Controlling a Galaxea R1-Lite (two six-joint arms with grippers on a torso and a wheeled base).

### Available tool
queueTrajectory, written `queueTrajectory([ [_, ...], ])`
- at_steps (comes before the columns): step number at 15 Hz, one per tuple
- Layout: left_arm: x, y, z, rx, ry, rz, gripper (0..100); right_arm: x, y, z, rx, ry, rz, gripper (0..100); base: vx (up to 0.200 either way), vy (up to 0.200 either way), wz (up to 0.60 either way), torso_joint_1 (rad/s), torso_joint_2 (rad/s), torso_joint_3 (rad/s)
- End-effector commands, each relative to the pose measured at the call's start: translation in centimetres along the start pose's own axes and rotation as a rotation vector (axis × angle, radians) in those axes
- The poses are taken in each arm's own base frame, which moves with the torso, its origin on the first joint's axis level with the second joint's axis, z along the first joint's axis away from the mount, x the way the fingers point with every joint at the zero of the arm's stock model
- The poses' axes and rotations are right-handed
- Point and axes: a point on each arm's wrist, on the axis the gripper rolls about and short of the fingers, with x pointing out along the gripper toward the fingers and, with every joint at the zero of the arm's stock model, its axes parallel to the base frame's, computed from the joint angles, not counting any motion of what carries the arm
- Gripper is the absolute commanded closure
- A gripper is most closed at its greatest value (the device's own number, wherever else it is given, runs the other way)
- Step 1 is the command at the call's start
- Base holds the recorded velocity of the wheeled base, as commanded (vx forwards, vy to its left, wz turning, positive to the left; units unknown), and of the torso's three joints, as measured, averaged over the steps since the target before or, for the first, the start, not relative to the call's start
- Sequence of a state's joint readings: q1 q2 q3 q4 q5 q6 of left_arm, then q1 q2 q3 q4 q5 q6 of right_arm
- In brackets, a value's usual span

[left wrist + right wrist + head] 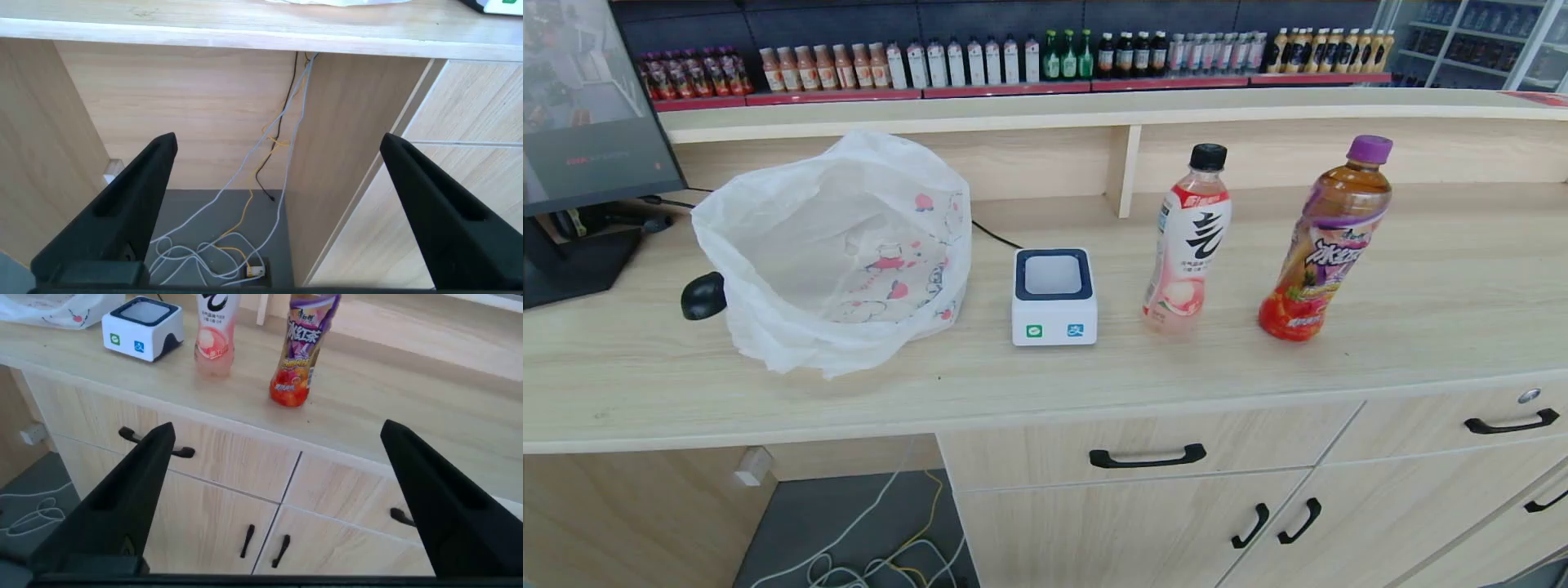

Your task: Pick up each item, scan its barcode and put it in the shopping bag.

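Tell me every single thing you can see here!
shopping bag: one, white with pink prints, counter left, open.
scanner: one, white, dark-blue top, right of bag.
pink bottle: one, black cap, upright right of scanner.
tea bottle: one, brown, purple cap, upright, farthest right.
monitor: one, dark, far left.
shelf bottles: many, mixed colours, behind counter.
cables: several, white and yellow, floor under counter.
left jaws: one pair, black, open, facing under the counter.
right jaws: one pair, black, open, before the drawers.

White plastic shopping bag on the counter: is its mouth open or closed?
Open. The white plastic shopping bag has its rim spread wide; the head view looks straight into it.
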State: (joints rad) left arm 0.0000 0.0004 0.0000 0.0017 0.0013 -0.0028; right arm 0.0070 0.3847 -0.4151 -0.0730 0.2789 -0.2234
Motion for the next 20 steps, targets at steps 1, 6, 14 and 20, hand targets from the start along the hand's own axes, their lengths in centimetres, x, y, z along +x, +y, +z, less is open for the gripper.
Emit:
queueTrajectory([
  [1, 0.0, 0.0, 0.0, 0.000, -0.001, 0.000, 0, 3.2, -1.1, 1.4, 0.001, 0.069, 0.089, 0, 0.000, 0.000, 0.00, 0.000, 0.00, 0.000],
  [6, 0.0, 0.0, 0.0, 0.000, -0.001, 0.000, 0, 7.3, -0.7, 1.5, -0.077, 0.067, 0.283, 0, 0.000, 0.000, 0.00, 0.000, 0.00, 0.000],
  [14, 0.0, 0.0, 0.0, 0.000, -0.001, 0.000, 0, 14.8, 1.1, 1.4, -0.054, 0.040, 0.398, 0, 0.000, 0.000, 0.00, 0.000, 0.00, 0.000],
  [20, 0.0, 0.0, 0.0, 0.000, -0.001, 0.000, 0, 17.8, 4.6, 1.8, 0.121, 0.048, 0.228, 0, 0.000, 0.000, 0.00, 0.000, 0.00, 0.000],
])
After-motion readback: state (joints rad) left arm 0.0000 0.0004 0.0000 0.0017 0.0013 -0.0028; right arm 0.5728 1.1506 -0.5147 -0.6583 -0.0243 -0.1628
